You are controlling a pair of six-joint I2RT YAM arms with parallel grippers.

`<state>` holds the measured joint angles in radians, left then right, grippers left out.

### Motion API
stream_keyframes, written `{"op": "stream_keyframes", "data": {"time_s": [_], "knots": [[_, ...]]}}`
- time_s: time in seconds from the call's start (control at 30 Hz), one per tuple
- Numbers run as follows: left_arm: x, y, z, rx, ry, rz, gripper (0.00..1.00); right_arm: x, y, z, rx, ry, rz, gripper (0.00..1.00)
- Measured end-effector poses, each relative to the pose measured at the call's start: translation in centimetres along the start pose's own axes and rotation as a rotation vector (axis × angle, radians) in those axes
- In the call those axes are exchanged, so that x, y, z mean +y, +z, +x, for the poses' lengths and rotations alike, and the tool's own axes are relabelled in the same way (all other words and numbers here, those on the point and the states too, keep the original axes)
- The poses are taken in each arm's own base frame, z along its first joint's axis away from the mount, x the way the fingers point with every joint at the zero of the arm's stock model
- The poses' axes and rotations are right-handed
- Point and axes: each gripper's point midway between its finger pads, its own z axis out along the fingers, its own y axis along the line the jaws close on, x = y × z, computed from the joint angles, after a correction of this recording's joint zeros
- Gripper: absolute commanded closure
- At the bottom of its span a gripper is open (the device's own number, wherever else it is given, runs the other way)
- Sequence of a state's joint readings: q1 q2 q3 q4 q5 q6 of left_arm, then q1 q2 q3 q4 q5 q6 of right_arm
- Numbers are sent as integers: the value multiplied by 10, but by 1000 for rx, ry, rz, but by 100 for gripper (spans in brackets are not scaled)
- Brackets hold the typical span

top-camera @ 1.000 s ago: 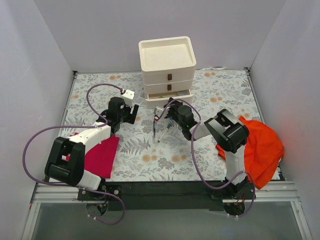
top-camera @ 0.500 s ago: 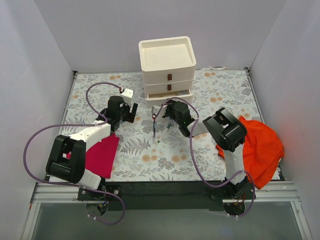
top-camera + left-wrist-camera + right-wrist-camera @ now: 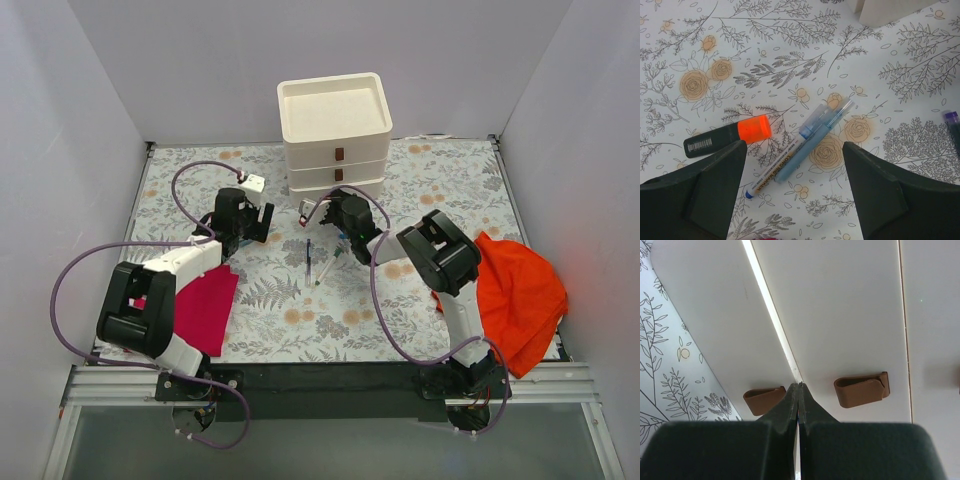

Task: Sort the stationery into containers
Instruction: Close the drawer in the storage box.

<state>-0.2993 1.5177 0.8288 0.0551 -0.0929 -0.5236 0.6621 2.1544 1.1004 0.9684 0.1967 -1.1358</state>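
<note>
Right now your left gripper (image 3: pixel 794 150) hangs wide open over the floral mat (image 3: pixel 900 75), and three pieces of stationery lie flat between its fingers (image 3: pixel 715 185). An orange-capped dark marker (image 3: pixel 725 138) sits just beside the left finger. In the middle, a white-barrelled pen (image 3: pixel 771 172) lies touching a translucent blue pen (image 3: pixel 816 134), side by side. A purple-tipped pen (image 3: pixel 952 122) shows at the right edge, outside the right finger.

Your right gripper (image 3: pixel 799 387) is closed tight with nothing between its tips. Those tips sit at the seam between two fronts of the cream drawers (image 3: pixel 840 315), with a brown handle (image 3: pixel 862 390) on either side. From above, a blue pen (image 3: pixel 309 255) and a pale pen (image 3: pixel 325 268) lie on the mat in front of the drawers, near that gripper but apart from it.

Compared with a second ago, the bottom drawer (image 3: pixel 337 186), which stood pulled out, is flush with the stack. Your right arm has reached forward to the drawer fronts, your left arm has edged slightly toward the back, and the two pens in front have not moved
</note>
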Motion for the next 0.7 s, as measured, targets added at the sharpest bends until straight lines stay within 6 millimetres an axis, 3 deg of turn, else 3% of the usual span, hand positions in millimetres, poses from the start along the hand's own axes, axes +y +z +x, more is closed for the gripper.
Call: {"op": "stream_keyframes", "data": {"time_s": [0.23, 0.27, 0.3, 0.4, 0.47, 0.6, 0.7], "knots": [[3, 3, -1, 7, -17, 6, 21, 0, 0, 1, 3, 7, 2, 99], [2, 2, 0, 9, -18, 10, 20, 0, 0, 0, 3, 12, 2, 94], [3, 2, 0, 13, -23, 13, 18, 0, -1, 1, 5, 19, -2, 77], [9, -4, -2, 10, -29, 13, 13, 6, -14, 4, 25, 60, -68, 38], [12, -10, -8, -8, -31, 13, 12, 6, -28, 2, 30, 92, -112, 25], [17, -20, -25, -64, -36, 10, 10, -21, -49, -13, 34, 208, -114, 28], [18, -21, -31, -88, -42, 9, 11, -37, -52, -21, 64, 385, -84, 28]]}}
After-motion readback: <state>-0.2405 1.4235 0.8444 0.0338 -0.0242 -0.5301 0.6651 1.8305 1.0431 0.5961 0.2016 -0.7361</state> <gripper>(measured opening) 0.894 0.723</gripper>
